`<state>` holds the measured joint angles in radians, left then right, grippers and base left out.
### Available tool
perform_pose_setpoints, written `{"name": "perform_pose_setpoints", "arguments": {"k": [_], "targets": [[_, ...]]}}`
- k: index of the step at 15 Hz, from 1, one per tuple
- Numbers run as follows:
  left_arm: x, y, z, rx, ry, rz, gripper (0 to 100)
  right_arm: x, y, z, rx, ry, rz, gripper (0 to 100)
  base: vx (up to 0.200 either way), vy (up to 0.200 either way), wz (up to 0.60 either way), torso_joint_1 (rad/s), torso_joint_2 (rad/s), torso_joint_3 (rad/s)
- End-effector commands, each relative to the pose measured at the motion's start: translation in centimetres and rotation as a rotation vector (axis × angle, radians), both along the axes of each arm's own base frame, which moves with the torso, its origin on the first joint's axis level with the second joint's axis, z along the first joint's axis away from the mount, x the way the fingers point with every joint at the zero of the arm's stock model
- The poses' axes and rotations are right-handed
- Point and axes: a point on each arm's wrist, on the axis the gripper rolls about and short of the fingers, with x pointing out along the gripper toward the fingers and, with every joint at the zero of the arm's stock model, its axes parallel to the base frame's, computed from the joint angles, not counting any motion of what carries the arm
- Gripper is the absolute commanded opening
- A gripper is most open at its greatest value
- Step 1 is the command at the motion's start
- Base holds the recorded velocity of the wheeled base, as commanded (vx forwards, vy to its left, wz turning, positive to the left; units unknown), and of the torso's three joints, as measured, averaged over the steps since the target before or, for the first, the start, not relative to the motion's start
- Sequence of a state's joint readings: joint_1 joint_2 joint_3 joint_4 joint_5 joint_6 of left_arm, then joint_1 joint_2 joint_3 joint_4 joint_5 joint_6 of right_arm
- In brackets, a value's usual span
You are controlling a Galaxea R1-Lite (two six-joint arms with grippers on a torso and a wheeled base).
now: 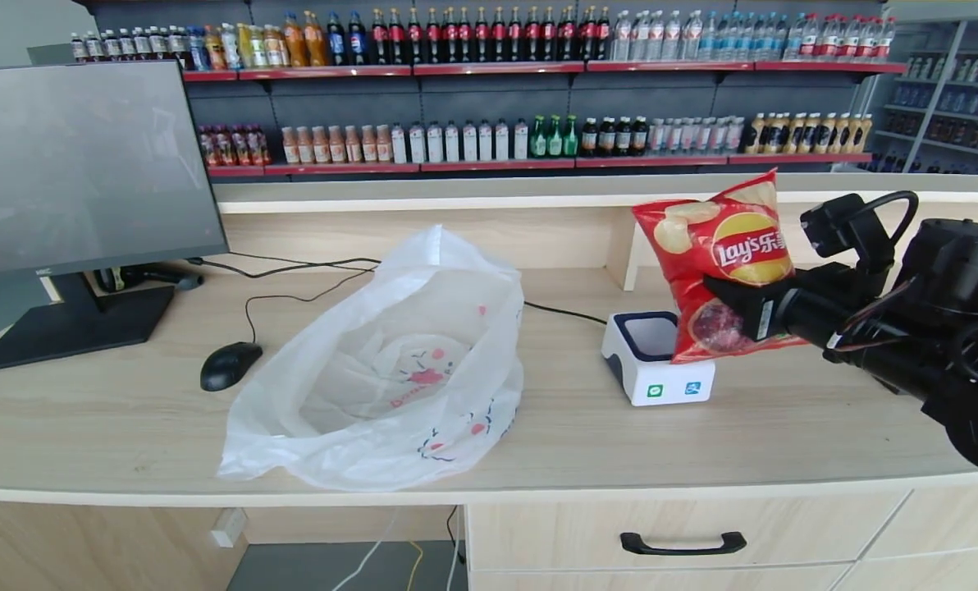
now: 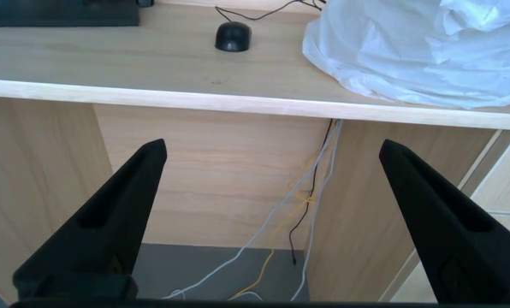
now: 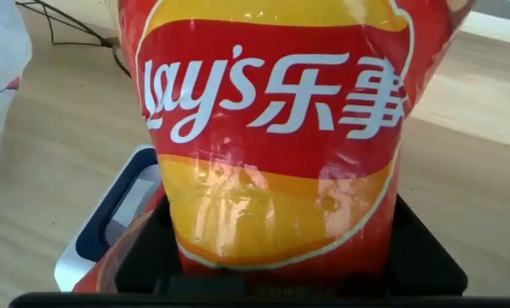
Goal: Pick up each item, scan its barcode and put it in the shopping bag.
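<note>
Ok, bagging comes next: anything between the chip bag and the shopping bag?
Nothing visible. The right gripper holds the chip bag at the scanner; only countertop and a flat cable lie toward the open shopping bag.

Light wooden counter (image 1: 702, 427) carrying everything. White plastic shopping bag (image 1: 390, 369) lying near middle, mouth standing open, lower part reaching almost to front edge. Black mouse (image 1: 230, 365) sitting just beside bag, on robot's left side. Monitor (image 1: 79, 164) standing on flat black stand (image 1: 79, 324) at far left. White scanner (image 1: 657, 361) sitting right of bag, apart from it. Thin black cables (image 1: 300, 267) running along back of counter, one coming out from behind bag toward scanner.
</note>
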<state>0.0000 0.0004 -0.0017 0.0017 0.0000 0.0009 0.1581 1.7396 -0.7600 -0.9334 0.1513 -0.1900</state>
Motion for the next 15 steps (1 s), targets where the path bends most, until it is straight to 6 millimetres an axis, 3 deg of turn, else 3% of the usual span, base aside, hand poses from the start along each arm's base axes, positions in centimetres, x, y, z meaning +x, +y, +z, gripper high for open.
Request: {"name": "perform_pose_setpoints", "arguments": {"k": [1, 15], "targets": [[0.0, 0.0, 0.0, 0.001, 0.000, 0.000, 100, -0.5, 1.3, 0.0, 0.001, -0.006, 0.042, 0, 0.000, 0.000, 0.00, 0.000, 0.00, 0.000], [0.0, 0.0, 0.0, 0.001, 0.000, -0.002, 100, -0.5, 1.9, -1.8, -0.008, 0.058, 0.065, 0, 0.000, 0.000, 0.00, 0.000, 0.00, 0.000]]}}
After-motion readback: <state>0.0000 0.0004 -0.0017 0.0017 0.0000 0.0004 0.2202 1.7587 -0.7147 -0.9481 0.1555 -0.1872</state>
